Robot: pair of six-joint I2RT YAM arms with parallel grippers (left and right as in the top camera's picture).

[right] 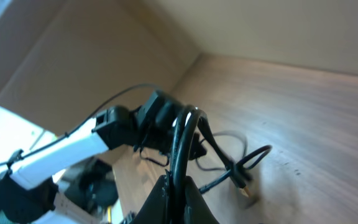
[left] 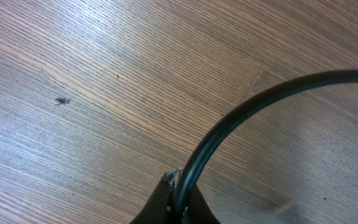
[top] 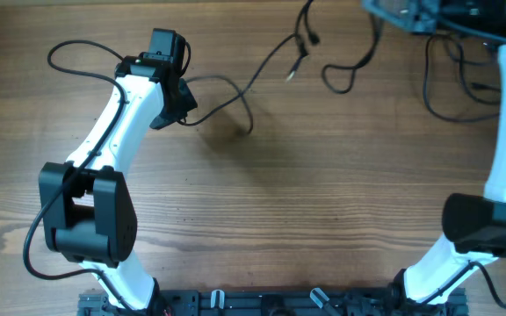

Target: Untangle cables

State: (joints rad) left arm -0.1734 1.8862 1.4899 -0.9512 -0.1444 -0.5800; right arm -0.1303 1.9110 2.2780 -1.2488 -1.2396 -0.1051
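Thin black cables lie and hang across the far half of the wooden table. My left gripper (top: 183, 112) is shut on one cable (top: 235, 88). In the left wrist view that cable (left: 241, 118) rises from between the jaws and arcs to the right. My right gripper (top: 378, 10) is raised at the far right and shut on another cable (top: 350, 70). In the right wrist view this cable (right: 182, 149) stands up between the jaws. It loops down to a gold-tipped plug (right: 246, 190). Both held cables meet near two small plug ends (top: 310, 38).
Thicker black arm wires loop at the far left (top: 77, 48) and far right (top: 446, 96). The left arm (right: 73, 146) shows in the right wrist view, beyond the held cable. Brown cardboard walls (right: 104, 50) border the table. A small dark speck (left: 62, 100) sits on the wood.
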